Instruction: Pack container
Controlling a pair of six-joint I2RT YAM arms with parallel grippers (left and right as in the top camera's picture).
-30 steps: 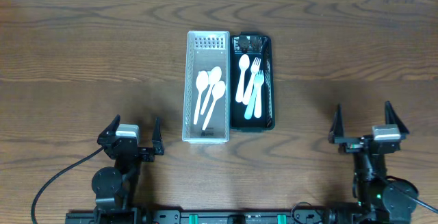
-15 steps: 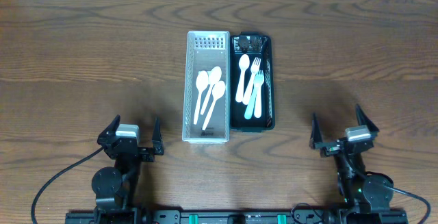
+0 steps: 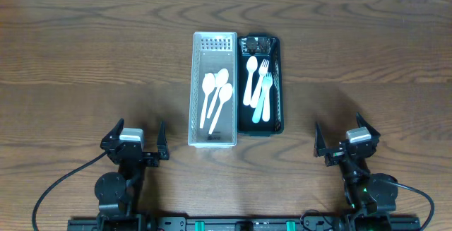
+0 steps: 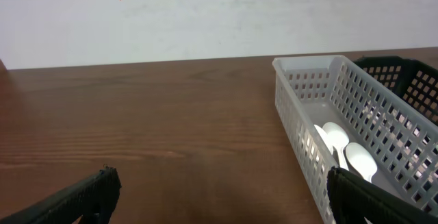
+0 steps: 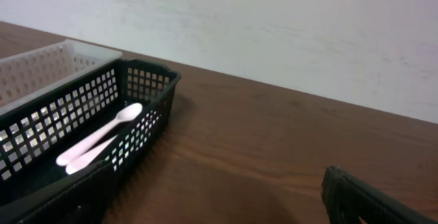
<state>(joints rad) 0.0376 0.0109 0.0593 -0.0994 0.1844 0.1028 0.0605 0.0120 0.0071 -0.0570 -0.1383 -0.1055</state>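
Overhead, the white basket (image 3: 214, 90) with 3 spoons touched the black basket (image 3: 260, 84) at its 3 o'clock. Left gripper (image 3: 134, 142) and right gripper (image 3: 342, 140) sat released, empty, near the counter (image 3: 85, 61) edge; next likely a reach for cutlery.

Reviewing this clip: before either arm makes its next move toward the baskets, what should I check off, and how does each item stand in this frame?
1. Left gripper open and empty: ok.
2. Right gripper open and empty: ok.
3. Both arms clear of the baskets: ok; each sits near the table's front edge, apart from them.
4. White basket holds three white spoons, reachable from above: ok.
5. Black basket holds a white spoon, two white forks and a light blue utensil; nothing lies over them: ok.
6. Which items must go where: cannot tell from these views.
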